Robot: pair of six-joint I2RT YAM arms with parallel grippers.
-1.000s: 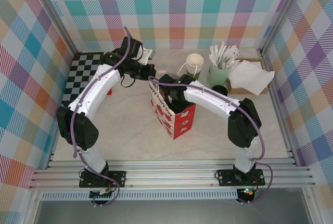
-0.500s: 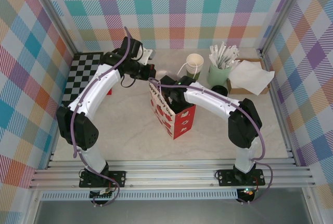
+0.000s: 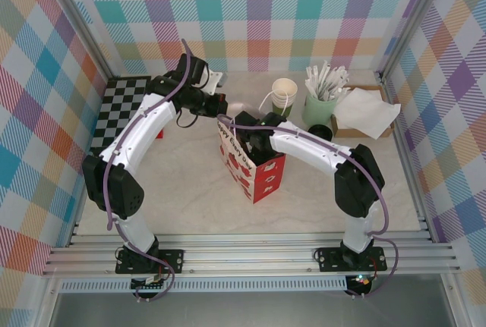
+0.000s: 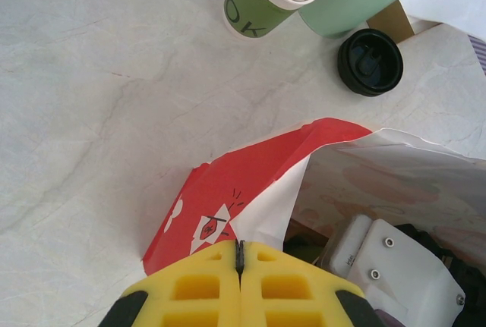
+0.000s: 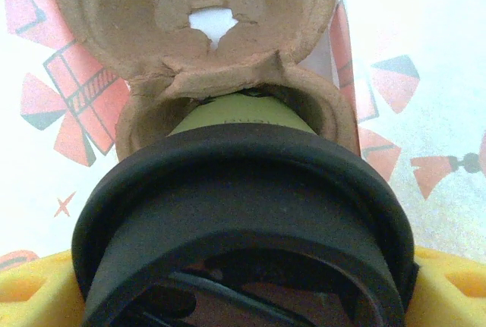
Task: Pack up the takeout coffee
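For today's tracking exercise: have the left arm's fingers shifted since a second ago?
No. In the top view the left fingers, pinching the red bag's rim, sit the same distance from the checkered board as before.

Top view: bright, even, diffuse overhead light. Pale worktop [image 3: 190, 198] without glare. Soft short shadows under arms and beside red bag [image 3: 258, 175]. Slight wide-angle bowing at frame edges.
Left wrist view: worktop sharp, bag interior shaded, left gripper [image 4: 240, 255] at bottom edge slightly soft.
Right wrist view: lidded cup [image 5: 243, 183] very close, dark, soft-focus. Bag paper behind washed out, near overexposed.
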